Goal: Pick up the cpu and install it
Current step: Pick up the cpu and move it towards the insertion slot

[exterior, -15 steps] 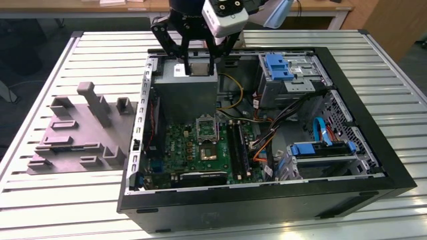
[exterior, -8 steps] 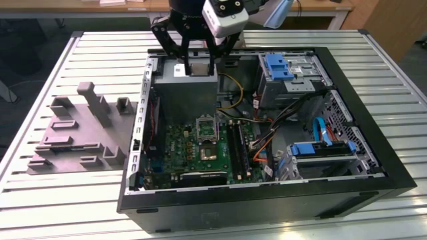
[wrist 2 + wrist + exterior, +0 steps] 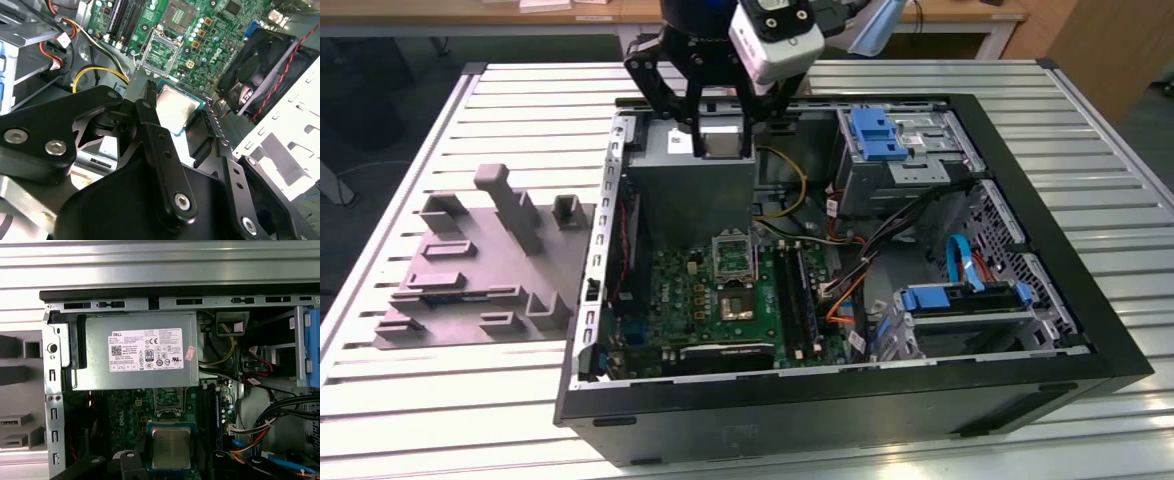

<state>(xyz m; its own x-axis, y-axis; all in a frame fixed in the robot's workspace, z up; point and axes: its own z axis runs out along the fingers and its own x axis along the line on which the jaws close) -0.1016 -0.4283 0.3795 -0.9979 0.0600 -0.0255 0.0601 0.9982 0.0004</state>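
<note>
- My gripper [image 3: 722, 150] clamps the cpu [image 3: 175, 107] by its edges, poised over the grey power supply [image 3: 135, 352].
- The open computer case [image 3: 854, 410] holds that supply, a green motherboard [image 3: 700, 300], its socket frame [image 3: 167, 401] and a black fan [image 3: 260, 70].

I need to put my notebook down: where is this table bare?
Bare slats: the corner bordered by the grey fixture tray and the computer case, and the strip at the exterior view's right of the case. Inside, cables and drive cages crowd it.
</note>
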